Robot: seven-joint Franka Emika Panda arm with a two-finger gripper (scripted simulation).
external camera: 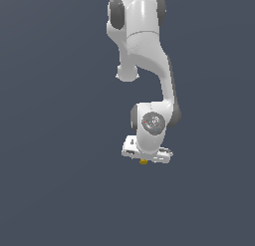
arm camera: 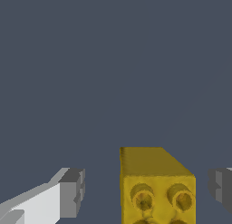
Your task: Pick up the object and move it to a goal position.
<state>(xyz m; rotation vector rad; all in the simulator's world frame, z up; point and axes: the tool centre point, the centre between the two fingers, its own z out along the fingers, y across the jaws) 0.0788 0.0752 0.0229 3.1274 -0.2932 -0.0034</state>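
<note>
The object [arm camera: 156, 191] is a mustard-yellow block with round studs on one face. In the wrist view it sits between the two grey fingertips [arm camera: 72, 191] of my gripper [arm camera: 147, 189], with a visible gap on each side, wider on one side than on the other. The gripper is open and nothing touches the block. In the exterior view the object [external camera: 143, 162] shows only as a tiny yellow speck just under the white hand, and my gripper [external camera: 146, 159] is lowered right over it, so most of the block is hidden.
A plain dark grey-blue floor [external camera: 60, 190] surrounds the arm on every side. The white arm [external camera: 144, 46] rises from the hand towards the top of the exterior view. No goal marker or other item shows.
</note>
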